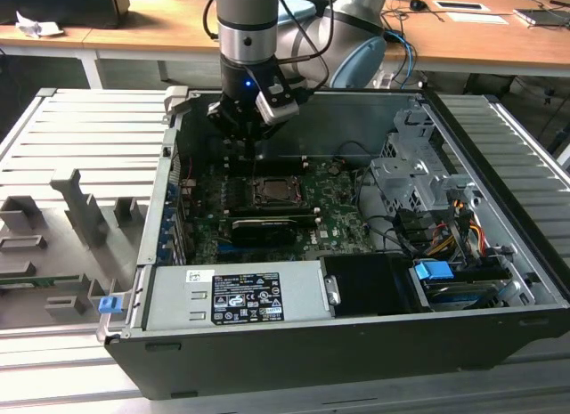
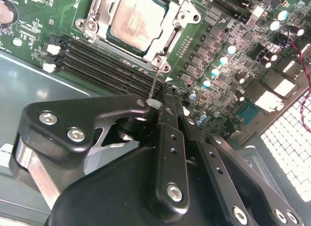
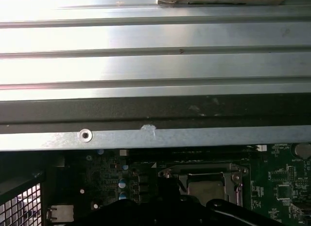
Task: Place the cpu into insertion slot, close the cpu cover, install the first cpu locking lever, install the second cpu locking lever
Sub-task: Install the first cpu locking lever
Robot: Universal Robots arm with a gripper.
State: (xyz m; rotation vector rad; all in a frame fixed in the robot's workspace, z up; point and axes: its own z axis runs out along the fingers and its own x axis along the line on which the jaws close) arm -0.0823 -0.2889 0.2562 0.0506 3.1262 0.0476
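The cpu [image 2: 135, 21], a pale silvery square, lies in the insertion slot [image 1: 276, 193] on the green board. The silver cpu cover [image 2: 97, 24] is folded down flat around it, and the cpu shows through its cut-out. A thin wire locking lever [image 2: 153, 85] rises from the socket's corner to my gripper [image 2: 156, 103]. My black fingers are shut on the lever's tip. In the exterior view my gripper [image 1: 254, 129] hangs over the far edge of the socket. The first wrist view shows the socket [image 3: 209, 184] just beyond my fingers.
Black memory slots [image 2: 97, 65] run beside the socket. A long black card [image 1: 263, 229] lies in front of it. The power supply [image 1: 236, 294], drive cage [image 1: 410, 178] and cables [image 1: 445, 236] fill the case. Its far wall [image 3: 155, 114] stands close behind me. Grey fixtures [image 1: 80, 209] stand at the exterior view's left.
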